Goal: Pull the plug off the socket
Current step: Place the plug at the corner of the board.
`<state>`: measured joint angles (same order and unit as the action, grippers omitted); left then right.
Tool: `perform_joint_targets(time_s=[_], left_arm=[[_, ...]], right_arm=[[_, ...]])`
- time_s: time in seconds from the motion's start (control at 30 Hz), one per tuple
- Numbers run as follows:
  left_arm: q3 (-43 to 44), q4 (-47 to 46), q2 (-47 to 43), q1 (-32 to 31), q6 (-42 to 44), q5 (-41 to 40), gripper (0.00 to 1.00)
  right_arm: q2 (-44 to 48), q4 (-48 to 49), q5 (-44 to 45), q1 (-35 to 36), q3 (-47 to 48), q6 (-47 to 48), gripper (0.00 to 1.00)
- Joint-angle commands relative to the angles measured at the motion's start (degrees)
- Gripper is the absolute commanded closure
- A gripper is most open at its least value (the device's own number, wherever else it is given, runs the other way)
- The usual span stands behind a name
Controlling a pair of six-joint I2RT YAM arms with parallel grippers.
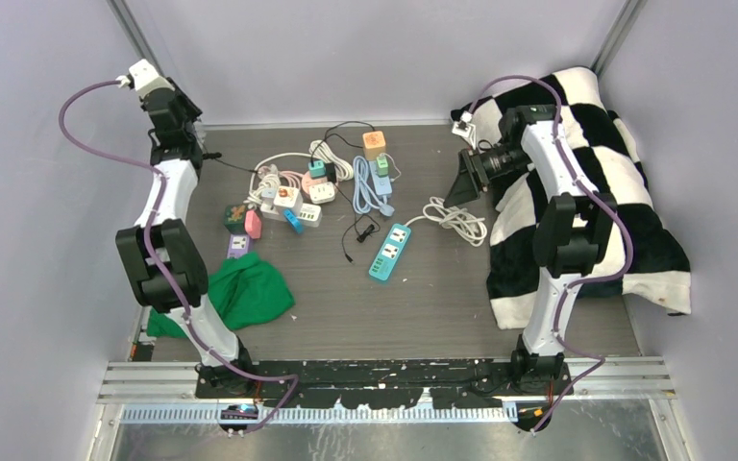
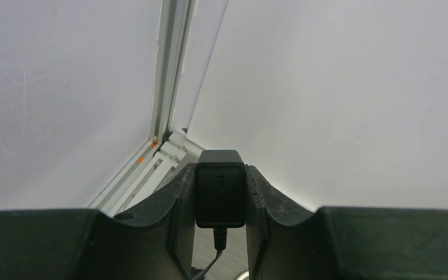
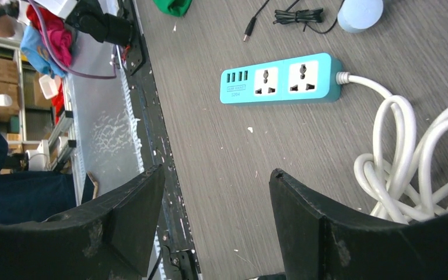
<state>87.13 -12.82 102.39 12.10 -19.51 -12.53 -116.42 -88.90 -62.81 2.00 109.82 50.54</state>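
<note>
Right now the left gripper is squeezed tight on a black plug. The plug sits straight up between the two fingers, and its thin black cable hangs down under it. Past the gripper are only the pale walls and a metal post in the corner. No socket is on the plug.

The right gripper is wide open with nothing in it. On the table in front of it lies a teal power strip, flat, with its holes facing up. A loopy white cord comes out of the strip's end and lies beside the right finger. A checkered cloth lies under that arm.

Between the two arms sits a pile of small sockets and adapters with tangled wires. A green cloth lies close to the left arm's base.
</note>
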Motion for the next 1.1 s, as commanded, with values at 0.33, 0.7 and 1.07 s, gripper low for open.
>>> perform_joint_targets(time_s=[0.33, 0.7, 1.07], left_arm=[[-3.2, -5.8, 9.0, 0.7, 0.1, 4.9, 1.0], [-1.2, 11.4, 16.7, 1.3, -0.8, 10.5, 0.9], [7.7, 28.4, 16.6, 1.7, -3.1, 9.4, 0.0]], right_arm=[[-3.0, -4.7, 4.6, 4.0, 5.0, -4.4, 0.29], [-2.5, -4.1, 2.4, 4.0, 3.3, -4.6, 0.28], [-3.4, -5.0, 1.3, 4.1, 3.8, -3.8, 0.28]])
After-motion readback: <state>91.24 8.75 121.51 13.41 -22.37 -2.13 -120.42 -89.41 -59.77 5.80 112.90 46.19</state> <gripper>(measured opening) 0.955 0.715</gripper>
